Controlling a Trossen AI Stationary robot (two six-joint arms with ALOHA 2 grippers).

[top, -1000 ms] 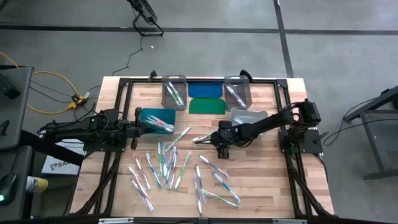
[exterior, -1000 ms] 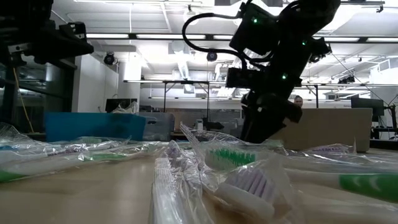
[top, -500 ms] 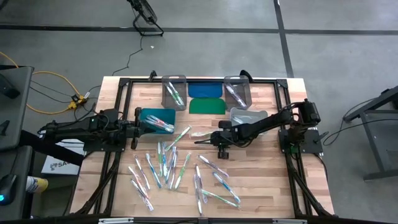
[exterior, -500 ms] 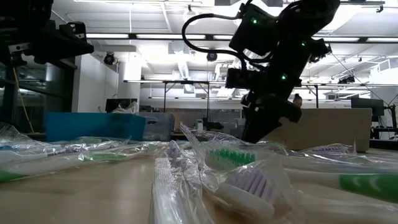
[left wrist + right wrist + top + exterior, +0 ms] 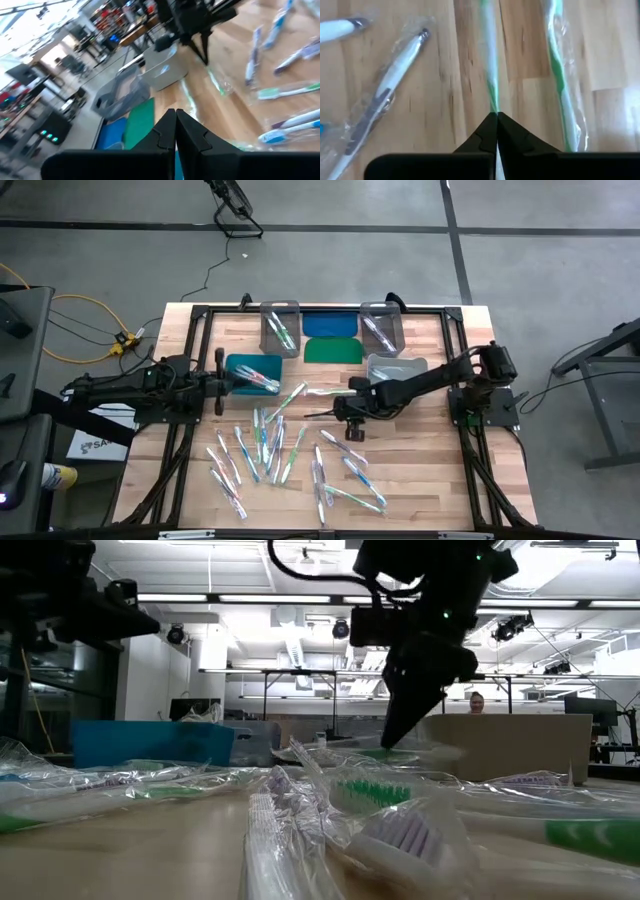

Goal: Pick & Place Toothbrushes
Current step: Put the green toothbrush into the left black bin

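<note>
Right tool (image 5: pixel 496 116): fingers together, clamped on the near end of a thin green-and-white wrapped toothbrush (image 5: pixel 489 60). Its long axis runs straight ahead from the tool, flat along the wooden counter (image 5: pixel 420 470). That toothbrush (image 5: pixel 318 393) lies just in front of the right tool (image 5: pixel 312 416), towards the left arm, at mid-counter. The clear grey bin (image 5: pixel 397 368) sits behind the tool, beside its arm. Left tool (image 5: pixel 238 383), closed and empty, waits farther off over the teal plastic bin (image 5: pixel 252 371). Judgement: the right arm is nearer.
</note>
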